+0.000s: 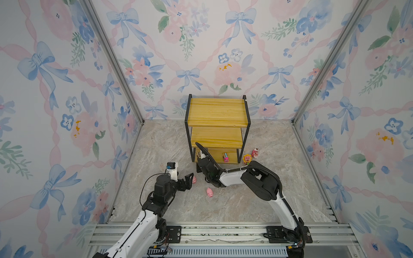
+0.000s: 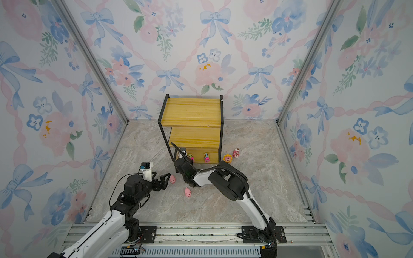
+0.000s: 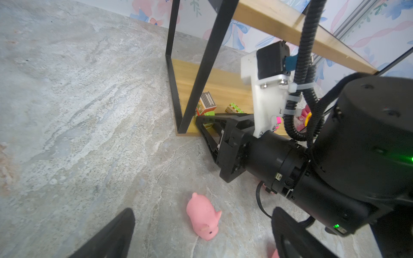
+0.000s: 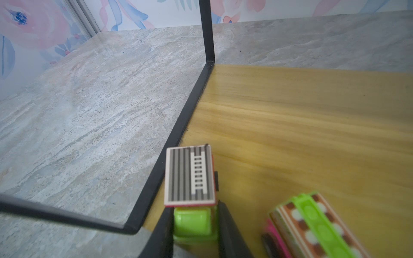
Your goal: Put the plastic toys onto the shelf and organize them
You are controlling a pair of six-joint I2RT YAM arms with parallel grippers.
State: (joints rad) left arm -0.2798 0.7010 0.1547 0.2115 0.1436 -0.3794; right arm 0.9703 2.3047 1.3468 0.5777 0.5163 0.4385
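Right wrist view, lowest tier of the shelf (image 1: 218,111)

1. Ladder-roofed vehicle (image 4: 190,176): grey-and-white striped roof panel with a white ladder, red rim, lime-green cab. It is at the front corner of the lowest board (image 4: 290,122), just beside the black frame bar. The right gripper (image 4: 195,221) has a finger pressed to each side of the green cab, pinching it.
2. Striped vehicle (image 4: 312,225): brown-and-white stripes and dots, lime-green band along the roof, pink underside. Same board, near item 1 but apart from it.
3. Third vehicle (image 1: 226,157): yellow, green and pink, further right on the same board in both top views.
4. Shelf: three yellow wooden boards in a thin black metal frame, standing on the marbled floor (image 1: 245,201) near the back wall. Its lowest tier holds items 1–3.
5. Two pink pigs, on the floor in front of the shelf: one (image 1: 194,179) lies between the widely spread fingers of the left gripper (image 1: 191,179), untouched. The other (image 1: 209,192) lies nearer the rail.
6. Sunflower bear (image 1: 247,158): pink face ringed with yellow petals, on the floor just right of the shelf.
7. Second bear (image 1: 255,153): pink, just beyond item 6
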